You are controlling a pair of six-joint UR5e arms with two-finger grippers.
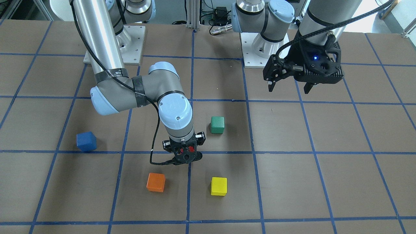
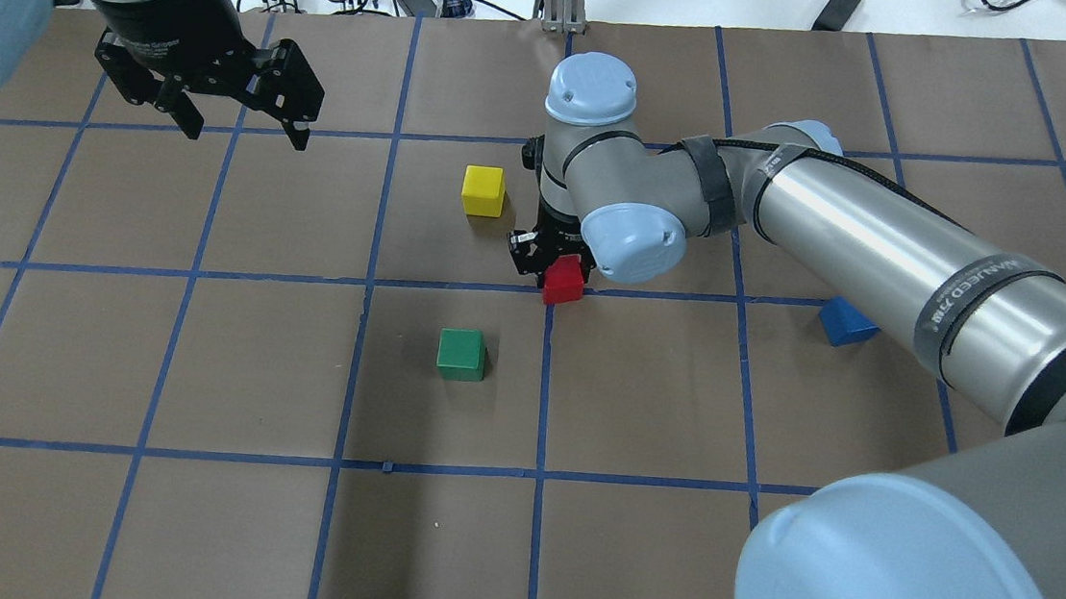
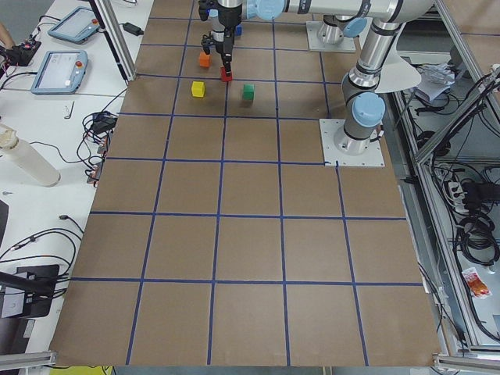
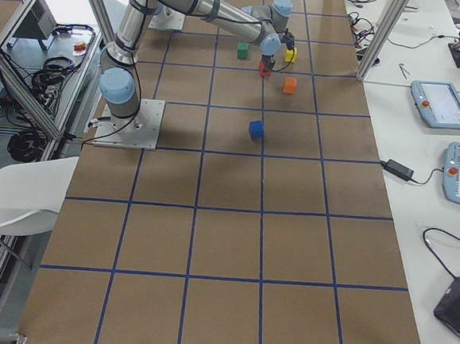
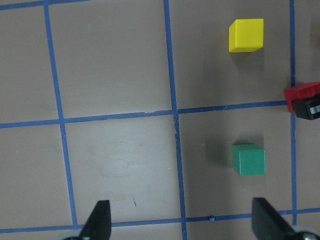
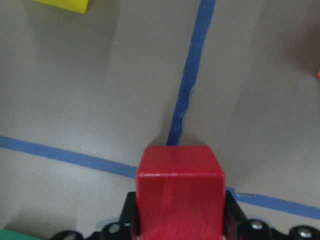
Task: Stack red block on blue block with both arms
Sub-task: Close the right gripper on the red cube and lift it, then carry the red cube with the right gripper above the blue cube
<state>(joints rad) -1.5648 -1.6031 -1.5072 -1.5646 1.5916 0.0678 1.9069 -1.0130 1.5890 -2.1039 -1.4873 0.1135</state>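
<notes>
The red block (image 2: 564, 280) sits between the fingers of my right gripper (image 2: 555, 268), which is shut on it, low over a blue tape line near the table's middle. It fills the bottom of the right wrist view (image 6: 180, 195) and shows as red slivers inside the gripper (image 1: 186, 155) in the front view. I cannot tell whether it rests on the table. The blue block (image 1: 86, 141) stands alone on the table, also in the overhead view (image 2: 845, 322), partly behind the right arm. My left gripper (image 1: 289, 86) hangs open and empty, high near its base, also in the overhead view (image 2: 244, 125).
A green cube (image 1: 217, 125), a yellow cube (image 1: 218, 186) and an orange cube (image 1: 156, 182) stand around the right gripper. The left wrist view shows the green cube (image 5: 249, 159), the yellow cube (image 5: 246, 35) and the red block's edge (image 5: 302, 94).
</notes>
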